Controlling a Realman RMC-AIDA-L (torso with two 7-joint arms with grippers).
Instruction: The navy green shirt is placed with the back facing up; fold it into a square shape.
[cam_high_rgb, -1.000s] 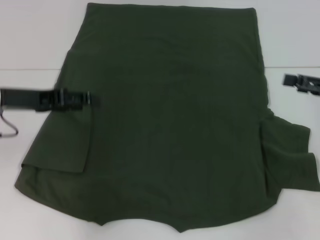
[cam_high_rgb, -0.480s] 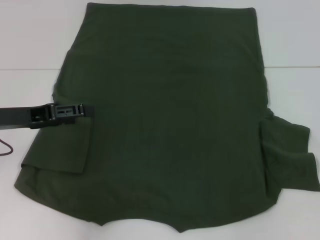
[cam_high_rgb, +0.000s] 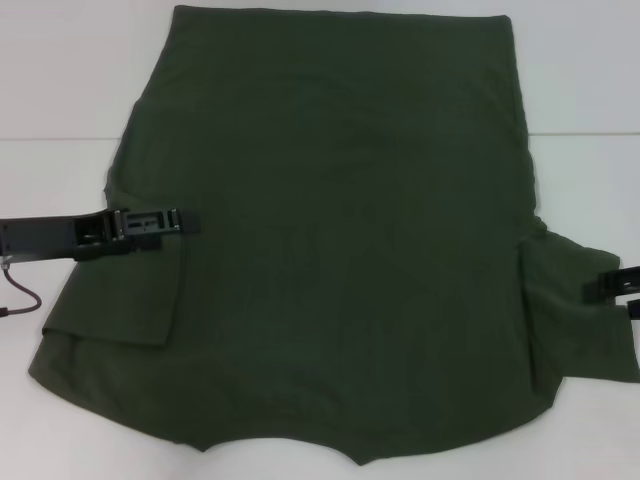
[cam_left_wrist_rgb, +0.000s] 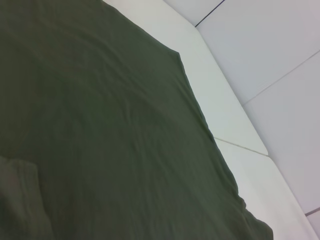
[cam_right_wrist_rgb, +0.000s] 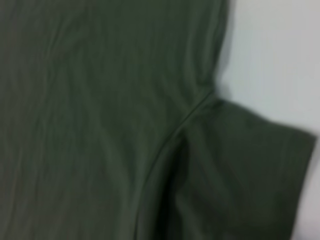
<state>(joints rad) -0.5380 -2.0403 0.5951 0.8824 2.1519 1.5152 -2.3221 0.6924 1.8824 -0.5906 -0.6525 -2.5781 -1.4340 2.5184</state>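
Observation:
The navy green shirt (cam_high_rgb: 340, 250) lies spread flat on the white table (cam_high_rgb: 60, 90), plain side up, no lettering showing. Its left sleeve (cam_high_rgb: 130, 295) is folded inward over the body. Its right sleeve (cam_high_rgb: 585, 330) sticks out flat to the side. My left gripper (cam_high_rgb: 183, 220) reaches in from the left, raised over the shirt's left edge by the folded sleeve. My right gripper (cam_high_rgb: 600, 288) enters at the right edge, over the right sleeve. The left wrist view shows the shirt's body (cam_left_wrist_rgb: 100, 125). The right wrist view shows the shirt (cam_right_wrist_rgb: 100, 100) and its right sleeve (cam_right_wrist_rgb: 240, 175).
A dark cable (cam_high_rgb: 25, 295) hangs under the left arm over the table. The shirt's far hem lies near the table's back edge. White table shows on both sides of the shirt. A pale tiled floor (cam_left_wrist_rgb: 280, 60) lies beyond the table.
My left gripper has moved down toward me and then a little to the right over the shirt's edge. My right gripper left the view, then came back lower over the right sleeve.

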